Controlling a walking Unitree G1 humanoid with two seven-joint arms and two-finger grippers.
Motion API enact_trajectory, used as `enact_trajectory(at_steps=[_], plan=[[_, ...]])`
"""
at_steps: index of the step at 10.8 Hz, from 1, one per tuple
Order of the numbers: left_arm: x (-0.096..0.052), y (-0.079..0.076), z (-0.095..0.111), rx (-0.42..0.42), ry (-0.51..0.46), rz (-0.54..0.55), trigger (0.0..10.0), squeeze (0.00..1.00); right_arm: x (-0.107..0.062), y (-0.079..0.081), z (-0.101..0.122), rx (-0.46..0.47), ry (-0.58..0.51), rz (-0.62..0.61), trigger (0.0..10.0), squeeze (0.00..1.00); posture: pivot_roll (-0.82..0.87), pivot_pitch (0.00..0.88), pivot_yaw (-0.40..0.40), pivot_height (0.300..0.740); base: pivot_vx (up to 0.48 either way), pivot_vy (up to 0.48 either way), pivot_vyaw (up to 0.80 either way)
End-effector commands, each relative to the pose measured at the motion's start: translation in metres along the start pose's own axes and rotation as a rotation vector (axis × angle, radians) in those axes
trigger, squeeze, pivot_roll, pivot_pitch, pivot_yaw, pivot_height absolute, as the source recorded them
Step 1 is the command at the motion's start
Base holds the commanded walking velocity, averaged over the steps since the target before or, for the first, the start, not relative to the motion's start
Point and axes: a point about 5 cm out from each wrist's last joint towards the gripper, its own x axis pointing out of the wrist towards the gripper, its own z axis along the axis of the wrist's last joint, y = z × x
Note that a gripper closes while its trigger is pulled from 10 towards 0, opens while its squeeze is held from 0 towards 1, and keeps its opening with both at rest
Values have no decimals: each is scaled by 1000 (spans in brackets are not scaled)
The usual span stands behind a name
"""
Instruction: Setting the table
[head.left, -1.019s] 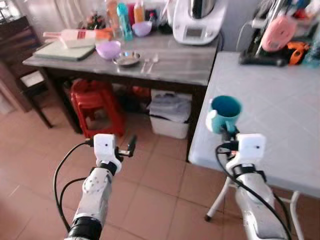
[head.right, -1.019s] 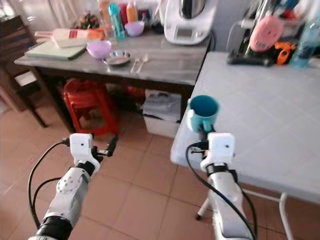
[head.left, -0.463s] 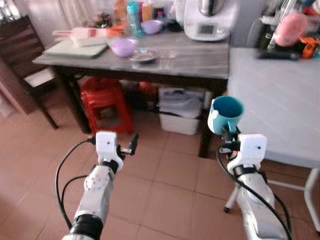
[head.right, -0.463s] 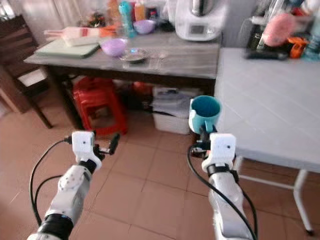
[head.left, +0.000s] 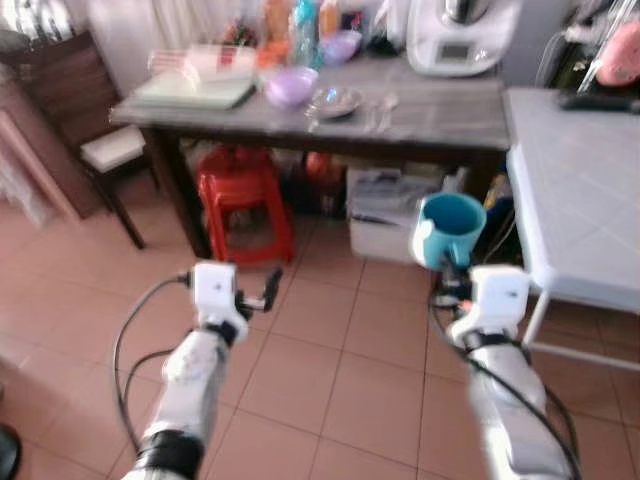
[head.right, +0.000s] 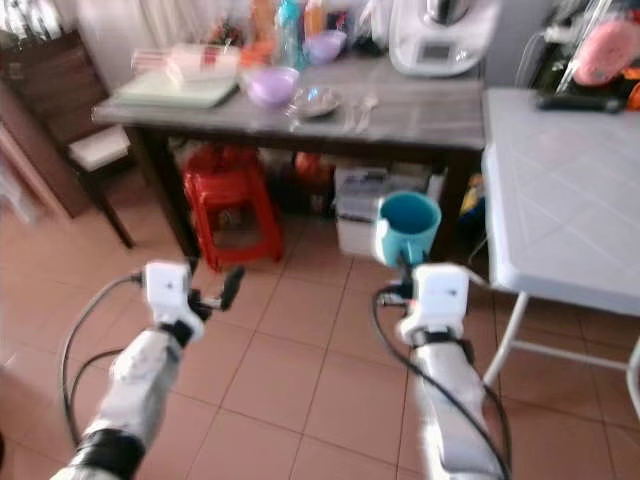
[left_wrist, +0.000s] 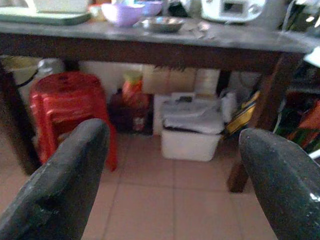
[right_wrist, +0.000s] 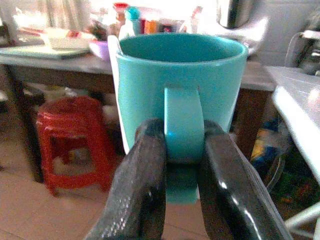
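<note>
A robot stands on a tiled kitchen floor (head.left: 330, 380) with both arms raised in front of it. Its right hand (right_wrist: 182, 150) pinches the handle of a teal mug (right_wrist: 182, 95) between two black fingers (right_wrist: 140, 195), holding the mug upright in the air with its mouth facing up, above the floor and off any table. Seen from the head camera, the mug (head.left: 447, 228) hangs in front of the gap between a dark table (head.left: 440, 110) ahead and a white tiled table (head.left: 590, 200) on the robot's right.

The left hand (left_wrist: 172, 165) is held out over the floor, its two fingers (left_wrist: 65, 185) spread wide with nothing between them.

On the dark table sit a purple bowl (head.left: 290, 86), a shallow metal dish (head.left: 336, 100) just beside it, spoons (head.left: 380, 108) near the dish, a green board (head.left: 195, 92) at the far left end, bottles (head.left: 300, 20) along the back and a white kitchen machine (head.left: 462, 35). Under this table stand a stack of red stools (head.left: 243, 195) and a white box (head.left: 385, 215) with folded things on top. A dark wooden chair (head.left: 95, 130) stands to the left of the table. The head views are somewhat blurred.
</note>
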Motion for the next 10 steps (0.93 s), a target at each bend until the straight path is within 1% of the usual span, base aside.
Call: enact_trajectory(at_steps=[1,4,8,10], plan=[[2,-2,6,-3,-30,-16,10000,0,3,-3,8,-14,-37,-8,10000,0,25,0,70,740,0,0,0],[0,-6,6,-11,-42,-52,10000,0,3,-3,9,-16,-43,-5,10000,0,25,0,70,740,373,0,0],[-1,-7,6,-17,-43,-66,10000,0,2,-3,8,-15,-46,-3,10000,0,25,0,73,740,472,0,0],[-1,-7,6,-18,-43,-68,10000,0,2,-2,8,-35,-48,3,10000,0,27,0,74,740,472,0,0]])
